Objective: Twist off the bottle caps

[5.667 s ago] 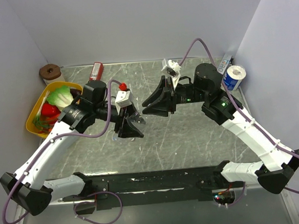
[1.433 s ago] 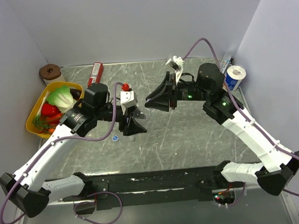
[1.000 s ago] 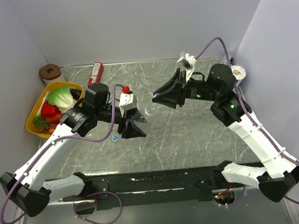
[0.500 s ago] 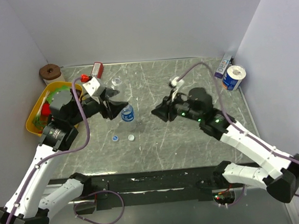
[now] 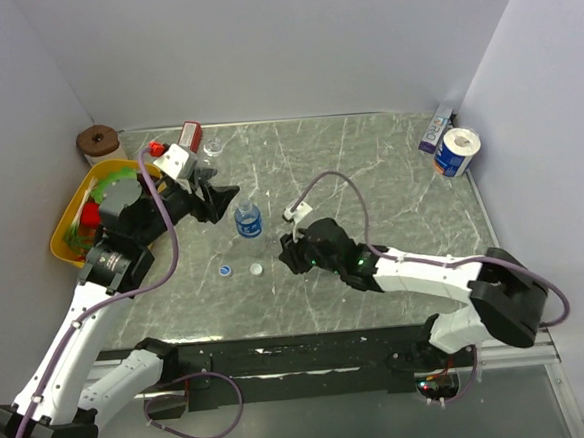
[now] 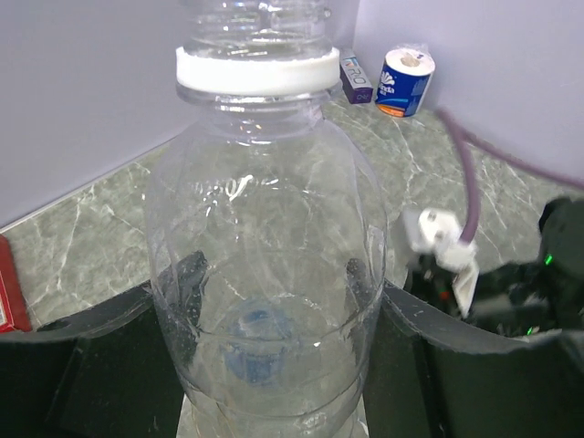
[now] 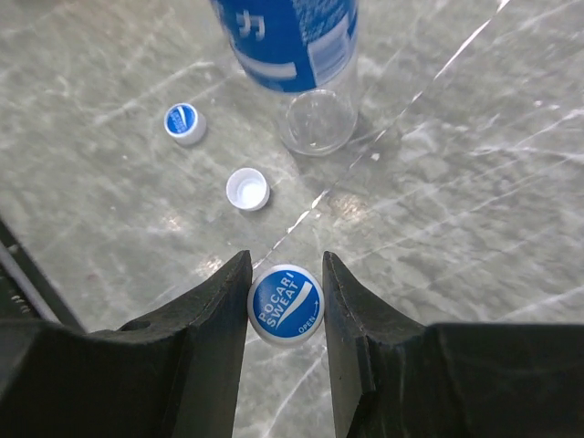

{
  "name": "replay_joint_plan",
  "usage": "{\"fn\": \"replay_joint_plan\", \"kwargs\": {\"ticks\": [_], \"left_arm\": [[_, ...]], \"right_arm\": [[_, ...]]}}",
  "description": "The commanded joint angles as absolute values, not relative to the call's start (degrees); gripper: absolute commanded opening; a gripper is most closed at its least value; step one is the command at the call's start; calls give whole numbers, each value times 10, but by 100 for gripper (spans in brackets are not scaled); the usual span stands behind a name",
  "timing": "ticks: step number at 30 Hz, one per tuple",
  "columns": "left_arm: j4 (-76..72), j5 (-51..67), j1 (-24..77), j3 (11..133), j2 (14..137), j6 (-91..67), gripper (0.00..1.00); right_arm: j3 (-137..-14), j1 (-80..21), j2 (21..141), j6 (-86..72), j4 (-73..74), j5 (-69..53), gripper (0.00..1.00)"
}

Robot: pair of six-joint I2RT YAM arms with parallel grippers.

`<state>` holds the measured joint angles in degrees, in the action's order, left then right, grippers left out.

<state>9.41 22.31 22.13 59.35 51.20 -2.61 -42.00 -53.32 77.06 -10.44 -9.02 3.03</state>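
My right tool (image 7: 285,278) pinches a blue cap (image 7: 286,306) low over the worktop (image 7: 456,182), near two loose caps (image 7: 247,189). My left tool (image 6: 274,315) clamps a clear bottle (image 6: 265,210) mid-body; I'd judge it light, thin, crushable, so squeeze gently.

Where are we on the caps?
Done: two caps lie loose on the table, a blue cap and a white cap. In hand: the right gripper pinches a third cap, and the left gripper holds a clear bottle with bare threads above its collar. Left: setting those down. A blue-label bottle stands nearby; I can't tell whether its mouth is open.
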Motion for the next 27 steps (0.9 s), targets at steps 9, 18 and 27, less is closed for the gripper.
{"fn": "replay_joint_plan", "kwargs": {"ticks": [9, 18, 27], "left_arm": [[66, 212, 219, 592, 506, -30, 65], [65, 215, 219, 592, 510, -29, 65], [65, 219, 219, 590, 515, -29, 65]], "right_arm": [[-389, -574, 902, -93, -255, 141, 13], [-389, -584, 961, -100, -275, 193, 14], [-384, -586, 989, -94, -299, 223, 18]]}}
